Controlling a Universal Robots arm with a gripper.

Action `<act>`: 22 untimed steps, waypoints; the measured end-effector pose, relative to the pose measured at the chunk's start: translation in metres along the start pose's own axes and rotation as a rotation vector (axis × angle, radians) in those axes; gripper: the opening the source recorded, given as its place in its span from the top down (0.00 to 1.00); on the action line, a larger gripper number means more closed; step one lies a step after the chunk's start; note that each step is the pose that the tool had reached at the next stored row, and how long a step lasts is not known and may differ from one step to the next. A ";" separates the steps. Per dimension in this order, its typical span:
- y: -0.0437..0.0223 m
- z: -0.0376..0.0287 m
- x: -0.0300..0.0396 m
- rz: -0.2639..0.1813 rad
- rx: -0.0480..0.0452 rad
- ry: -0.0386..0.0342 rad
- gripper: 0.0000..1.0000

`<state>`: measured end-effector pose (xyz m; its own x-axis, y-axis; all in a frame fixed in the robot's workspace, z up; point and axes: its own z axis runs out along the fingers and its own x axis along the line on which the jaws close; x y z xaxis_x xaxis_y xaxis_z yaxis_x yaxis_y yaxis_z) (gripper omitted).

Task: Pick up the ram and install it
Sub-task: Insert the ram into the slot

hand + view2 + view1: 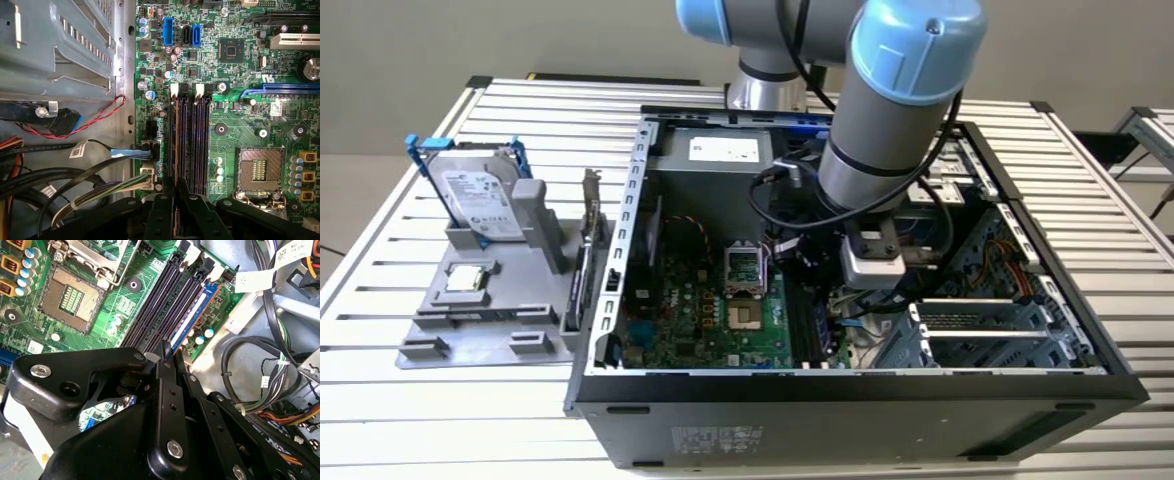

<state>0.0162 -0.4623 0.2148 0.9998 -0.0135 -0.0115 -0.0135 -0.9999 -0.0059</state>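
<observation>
Inside the open computer case (pixel 640 200), my gripper (pixel 843 305) reaches down to the memory slots at the motherboard's (pixel 707 310) edge. The ram (pixel 192 312) is a thin blue stick with a pale label, standing in the outermost, dark slot. It appears edge-on in the first wrist view (pixel 174 140). My gripper (pixel 168 351) is shut, its black fingers (pixel 169 192) pressed together over the near end of the ram, which runs in between them. The neighbouring slots (pixel 200 140) stand bare. How deep the stick sits in its slot is hidden.
Bundled cables (pixel 260 380) and a metal drive cage (pixel 987 330) crowd the side beyond the slots. The processor socket (pixel 260 170) lies on the other side. A grey fixture (pixel 467 330) at the exterior view's left holds a hard drive (pixel 480 195), a silver processor chip (pixel 464 278) and a bracketed card (pixel 594 250).
</observation>
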 end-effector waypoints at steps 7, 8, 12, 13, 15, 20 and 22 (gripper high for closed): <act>0.0001 0.0030 0.0000 0.001 -0.0004 -0.0001 1.00; 0.0001 0.0031 0.0000 0.001 -0.0004 -0.0001 1.00; 0.0000 0.0035 0.0000 0.001 -0.0001 0.0000 1.00; 0.0000 0.0035 0.0000 0.001 -0.0001 0.0000 1.00; 0.0000 0.0037 0.0000 0.001 -0.0001 0.0000 1.00; 0.0000 0.0041 0.0000 0.001 0.0001 0.0000 0.00; 0.0000 0.0041 0.0000 0.001 -0.0001 0.0000 0.00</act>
<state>0.0161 -0.4623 0.2107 0.9998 -0.0148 -0.0116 -0.0149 -0.9999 -0.0058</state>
